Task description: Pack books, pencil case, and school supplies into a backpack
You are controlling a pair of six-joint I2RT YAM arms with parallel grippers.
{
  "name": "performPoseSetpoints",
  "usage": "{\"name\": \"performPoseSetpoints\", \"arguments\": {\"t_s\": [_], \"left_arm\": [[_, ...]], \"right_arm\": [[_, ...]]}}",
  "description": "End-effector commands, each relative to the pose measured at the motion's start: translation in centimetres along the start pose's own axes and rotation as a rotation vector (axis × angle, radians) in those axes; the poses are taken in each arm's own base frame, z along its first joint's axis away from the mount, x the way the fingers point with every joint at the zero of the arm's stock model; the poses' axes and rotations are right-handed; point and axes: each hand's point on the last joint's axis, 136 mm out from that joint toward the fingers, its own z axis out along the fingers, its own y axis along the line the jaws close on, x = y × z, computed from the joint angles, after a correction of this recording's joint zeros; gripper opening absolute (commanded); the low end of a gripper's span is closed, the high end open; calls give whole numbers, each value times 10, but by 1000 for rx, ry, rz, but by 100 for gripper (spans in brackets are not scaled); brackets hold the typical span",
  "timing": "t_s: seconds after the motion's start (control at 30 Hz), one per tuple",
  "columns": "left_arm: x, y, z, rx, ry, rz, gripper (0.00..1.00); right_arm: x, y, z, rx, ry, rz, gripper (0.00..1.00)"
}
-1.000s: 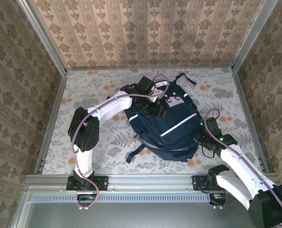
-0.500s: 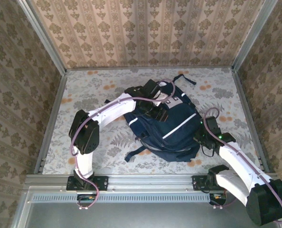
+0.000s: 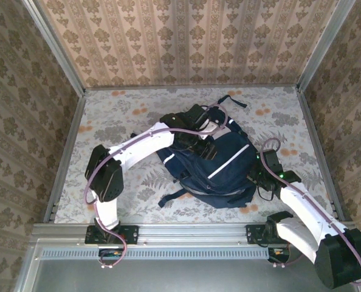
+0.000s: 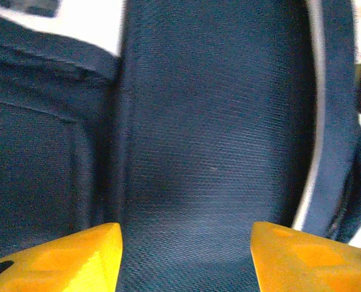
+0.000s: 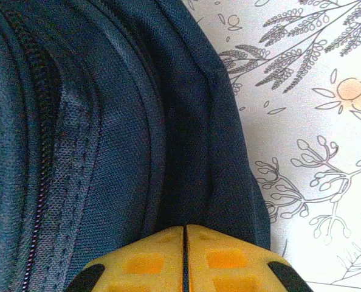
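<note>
Lying near the middle of the floral table point(image 3: 120, 115), the backpack point(image 3: 214, 164) is showing its white-striped front upward, straps trailing toward the near edge. The left gripper point(image 4: 186, 243) is hovering over the bag's upper part with its jaws standing apart, navy fabric and a white stripe filling the space beyond them. The right gripper point(image 5: 185, 234) is sitting clenched at the bag's lower right edge, beside a closed zip point(image 5: 37, 121); I cannot tell whether any fabric is caught between its fingertips. The step in hand is probably working the bag itself. Next, the left gripper is likely needing to descend and close on a fold or zip pull while the right steadies the bag.
</note>
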Motion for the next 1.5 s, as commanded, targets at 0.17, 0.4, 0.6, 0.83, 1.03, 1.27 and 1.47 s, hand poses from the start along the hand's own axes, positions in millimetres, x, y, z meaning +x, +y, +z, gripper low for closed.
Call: {"name": "performPoseSetpoints", "arguments": {"t_s": [0.17, 0.4, 0.6, 0.83, 1.03, 1.27, 1.47], "left_arm": [[9, -17, -11, 51, 18, 2, 59], [14, 0, -3, 15, 24, -33, 63], [15, 8, 3, 8, 22, -47, 63], [17, 18, 6, -5, 20, -60, 64], [12, 23, 3, -3, 2, -69, 65], [17, 28, 9, -7, 20, -74, 65], [21, 32, 12, -4, 34, -85, 65]], "right_arm": [[7, 13, 4, -75, 35, -6, 14], [9, 13, 3, -86, 42, -4, 14], [11, 14, 4, -95, 48, -4, 14], [12, 17, 6, -108, 57, -4, 14], [13, 20, 7, -115, 67, -10, 15], [12, 24, 8, -123, 78, -15, 15], [12, 26, 9, -126, 85, -19, 16]]}}
